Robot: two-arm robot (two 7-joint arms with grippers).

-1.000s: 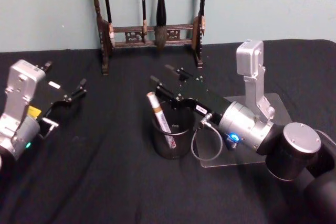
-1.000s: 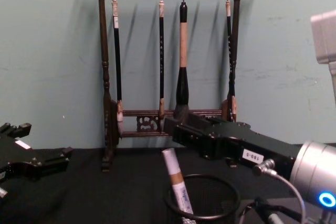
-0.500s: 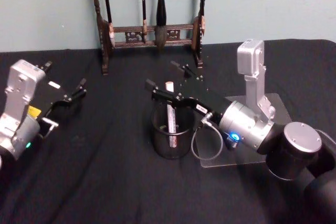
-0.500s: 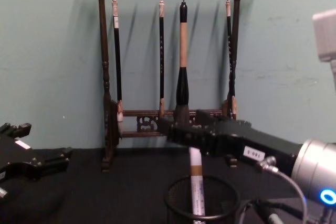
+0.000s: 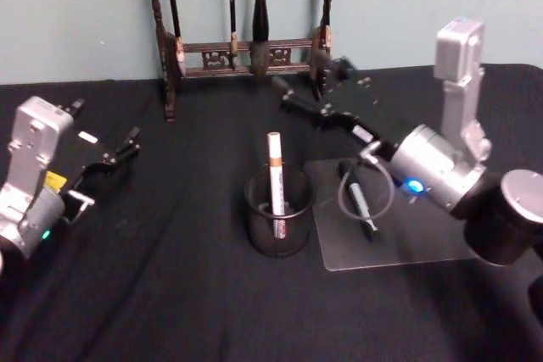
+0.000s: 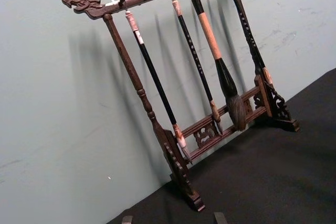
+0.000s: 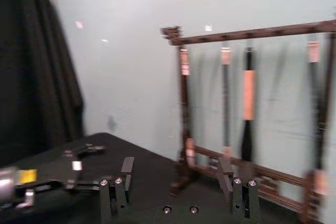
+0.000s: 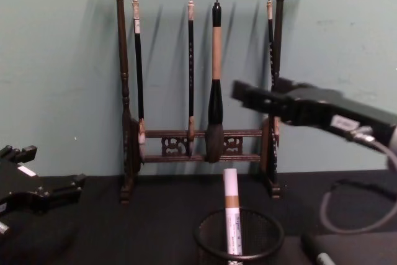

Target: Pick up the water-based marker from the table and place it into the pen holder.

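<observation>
The water-based marker (image 5: 275, 177), white with a tan band, stands upright inside the pen holder (image 5: 293, 233), a black mesh cup at the table's centre. The chest view shows the marker (image 8: 231, 214) rising above the holder's rim (image 8: 263, 235). My right gripper (image 5: 309, 80) hovers open and empty, behind and to the right of the holder, close to the brush rack. Its fingers (image 7: 120, 183) stand wide apart with nothing between them. My left gripper (image 5: 105, 170) rests open at the table's left side.
A wooden brush rack (image 5: 242, 44) with several hanging brushes stands at the back against the wall. A clear board (image 5: 411, 239) lies right of the holder with a black pen (image 5: 359, 203) on it. Black cloth covers the table.
My right gripper has risen and drawn back to the right, away from the holder, uncovering the board and black pen. The marker went from leaning to upright in the holder. The left arm stayed still.
</observation>
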